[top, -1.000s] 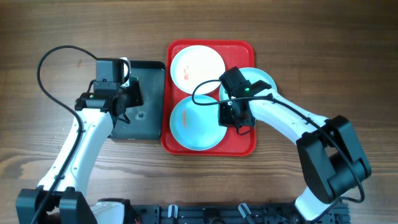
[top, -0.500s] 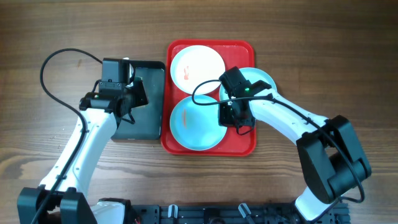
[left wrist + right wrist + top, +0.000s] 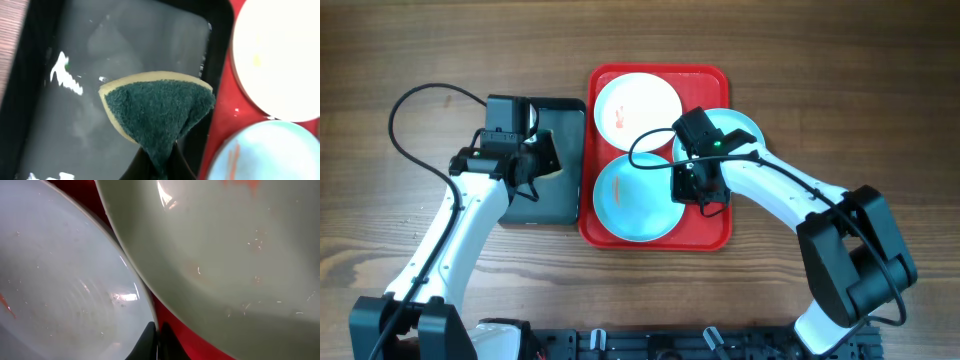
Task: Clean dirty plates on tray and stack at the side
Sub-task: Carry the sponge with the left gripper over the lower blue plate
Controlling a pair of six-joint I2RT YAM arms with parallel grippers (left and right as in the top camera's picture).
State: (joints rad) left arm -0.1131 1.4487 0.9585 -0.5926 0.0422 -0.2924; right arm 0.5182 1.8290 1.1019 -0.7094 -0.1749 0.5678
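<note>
A wooden table [image 3: 880, 80] is filling the overhead view, with two white robot arms reaching in from the near edge. A red tray [image 3: 705, 78] is lying at the centre of the table, and all three plates are sitting on it. The white plate [image 3: 638, 108] is resting at the far end and showing a small orange-red smear. A pale blue plate [image 3: 632, 198] is sitting at the near end. A second pale blue plate [image 3: 742, 124] is lying on the tray's right side, partly hidden under the right arm.

A smaller black tray [image 3: 560, 190] is lying just beside the red tray, on its left. Above it, the left gripper [image 3: 157, 169] is pinching a yellow sponge [image 3: 157, 107] tightly, so that its dark green scouring face is folding.

The right gripper [image 3: 156, 337] is hanging low over the red strip between the two blue plates, its fingers pinching the near plate's rim.
</note>
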